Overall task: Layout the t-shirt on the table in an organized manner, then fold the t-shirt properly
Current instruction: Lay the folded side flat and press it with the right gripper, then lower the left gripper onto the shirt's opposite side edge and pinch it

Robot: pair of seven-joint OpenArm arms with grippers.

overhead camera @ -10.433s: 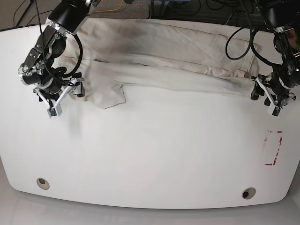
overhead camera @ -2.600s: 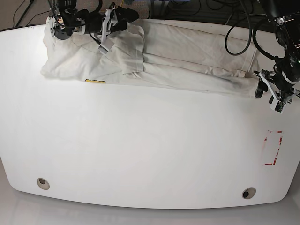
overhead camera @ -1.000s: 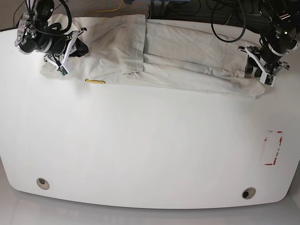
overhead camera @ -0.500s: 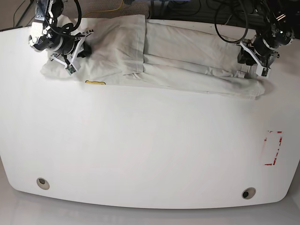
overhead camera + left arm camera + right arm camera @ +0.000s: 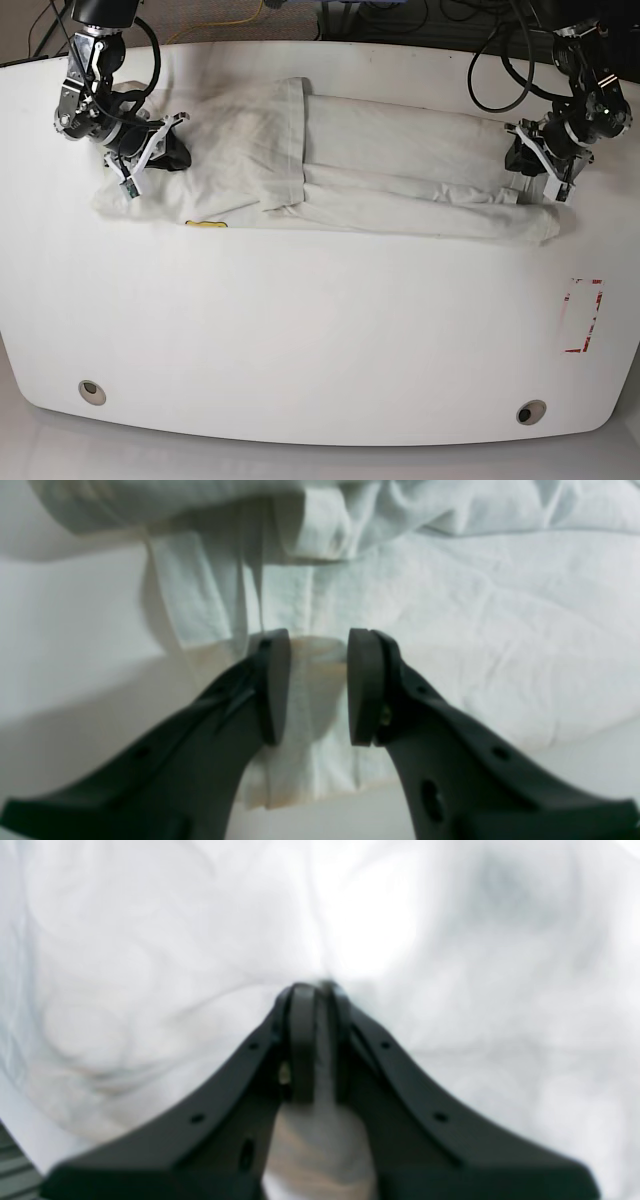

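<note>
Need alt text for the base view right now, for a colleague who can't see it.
A white t-shirt, folded into a long band, lies across the far side of a white table. The right gripper pinches its left end; the left gripper grips its right end.

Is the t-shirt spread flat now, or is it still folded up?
Folded up: the t-shirt lies as a long, layered band across the table, one flap doubled over.
</note>
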